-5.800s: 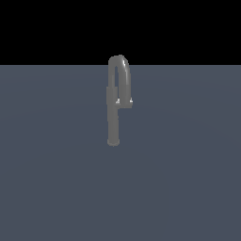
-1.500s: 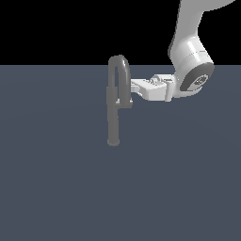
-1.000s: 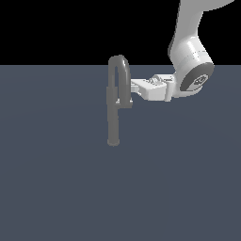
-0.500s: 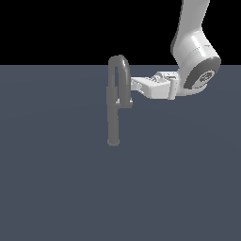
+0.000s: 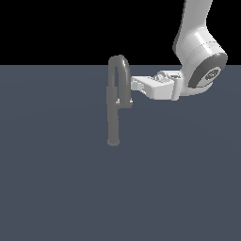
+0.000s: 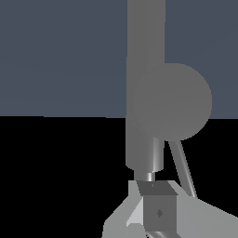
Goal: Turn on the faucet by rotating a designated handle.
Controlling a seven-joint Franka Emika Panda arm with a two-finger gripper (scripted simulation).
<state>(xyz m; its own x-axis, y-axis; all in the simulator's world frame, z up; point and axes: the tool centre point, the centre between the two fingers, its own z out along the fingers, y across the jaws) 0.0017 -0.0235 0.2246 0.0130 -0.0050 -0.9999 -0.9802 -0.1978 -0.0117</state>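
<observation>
Gripper (image 5: 133, 85): glossy white, held level, tip at the arch from the exterior view's right; finger spread cannot be told. Handle (image 5: 125, 102): short pale-grey horizontal stub bar with lighter ends, on the pipe just below the gripper tip; judged rigid, smooth, pivoting, best pushed near its free end. Faucet (image 5: 113, 117): slim matte grey upright pipe, inverted-U top, flared base on the dark grey worktop (image 5: 52, 179); judged fixed. Arm: white, elbow descending from above, wrist horizontal.

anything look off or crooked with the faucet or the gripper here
Nothing stands out. The faucet stands upright on its base, its arch intact. The gripper reaches in level from the exterior view's right, its tip by the arch, above the handle.
</observation>
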